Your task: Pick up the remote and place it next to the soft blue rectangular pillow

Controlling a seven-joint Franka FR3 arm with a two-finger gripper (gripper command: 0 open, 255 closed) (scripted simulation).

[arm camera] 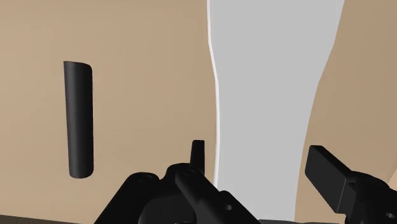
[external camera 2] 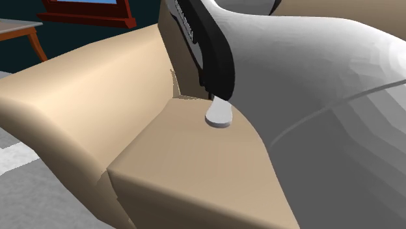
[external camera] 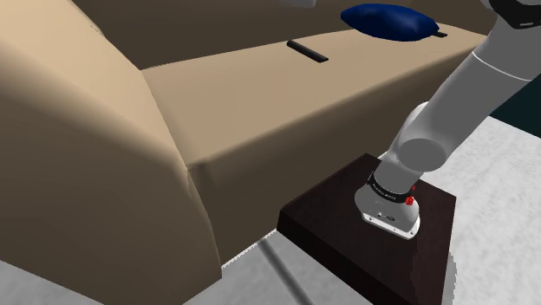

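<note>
We are seeing the arm (external camera: 451,95) rising from its base (external camera: 388,208) at the shoulder view's lower right. It is leaning up and to the right and being cut off by that view's top edge. In the second exterior view we are looking at a white link (external camera 2: 312,97) and a dark joint (external camera 2: 211,52) close to the camera. In the wrist view the gripper (arm camera: 261,162) is pointing down, and its two black fingers (arm camera: 327,168) are standing well apart.
</note>
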